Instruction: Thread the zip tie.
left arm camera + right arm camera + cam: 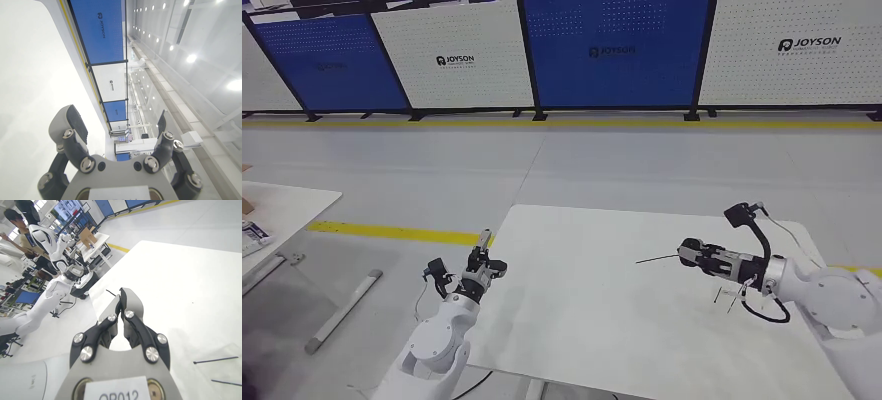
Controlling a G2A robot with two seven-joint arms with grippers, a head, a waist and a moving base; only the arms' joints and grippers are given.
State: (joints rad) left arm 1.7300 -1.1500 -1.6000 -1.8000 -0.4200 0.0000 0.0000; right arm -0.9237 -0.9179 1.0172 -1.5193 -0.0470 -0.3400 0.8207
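Grips a thin black plastic zip tie (657, 259) by one end in the right gripper (120, 294), clenched tight on it. Hangs over the white rectangular surface (592, 300) at about 2 o'clock in the top view, with the free length of the tie reaching out toward 9 o'clock. Holds the left gripper (118, 111) released and spread wide at the surface's edge near 10 o'clock, tips aimed toward 12 o'clock and well apart from the tie. Also on the surface: two more thin black zip ties (215, 360), lying flat toward 4 o'clock from the right gripper, just beside that arm, apart from each other and touched by neither gripper.
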